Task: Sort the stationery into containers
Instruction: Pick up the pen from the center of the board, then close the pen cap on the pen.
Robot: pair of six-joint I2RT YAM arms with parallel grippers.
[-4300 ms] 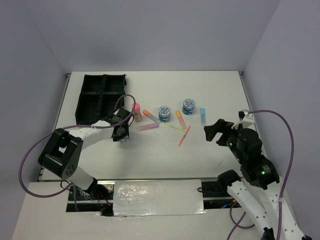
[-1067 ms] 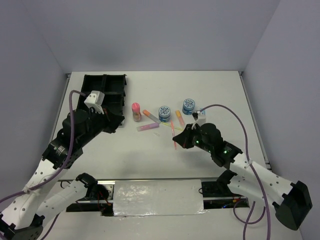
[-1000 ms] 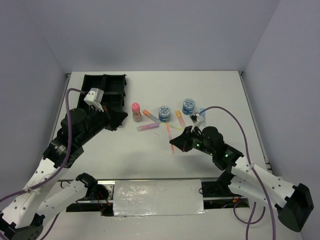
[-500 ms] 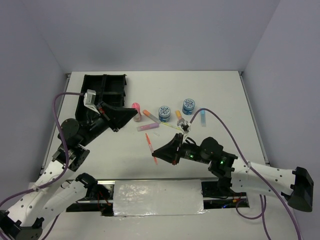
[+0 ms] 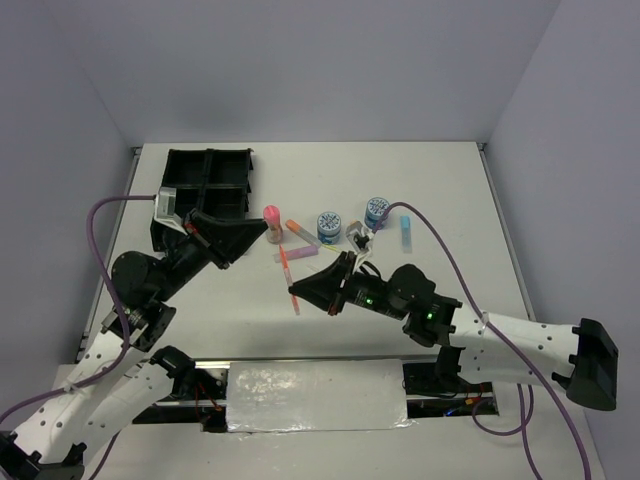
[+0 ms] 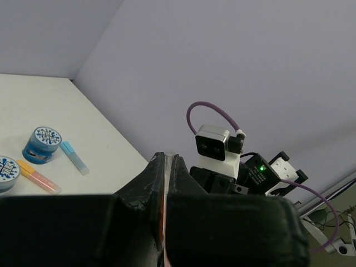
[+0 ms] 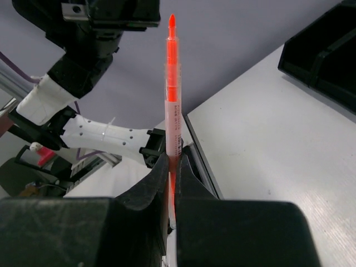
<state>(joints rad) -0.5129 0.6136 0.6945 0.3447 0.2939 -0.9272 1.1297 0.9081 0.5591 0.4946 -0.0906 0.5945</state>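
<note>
My right gripper (image 5: 301,289) (image 7: 172,158) is shut on the thin orange pen (image 5: 289,278) (image 7: 173,83) and holds it above the table left of centre, tip up. My left gripper (image 5: 266,229) (image 6: 167,158) is shut, raised and pointing right, its tip close to the pink-capped tube (image 5: 271,222). I see nothing held in it. Lying on the table are two blue tins (image 5: 328,225) (image 5: 377,210) (image 6: 41,142), an orange marker (image 5: 300,231) and a light-blue marker (image 5: 406,232) (image 6: 74,157). The black four-compartment tray (image 5: 200,152) (image 7: 328,50) sits at the far left.
White walls close in the table on the left, back and right. The right arm's wrist camera (image 6: 214,146) faces my left gripper at close range. Purple cables loop over both arms. A foil-covered plate (image 5: 315,395) lies between the arm bases.
The right gripper has lifted the orange pen and carried it left across the table. The left gripper has swung right towards the pink-capped tube. Both have closed.
</note>
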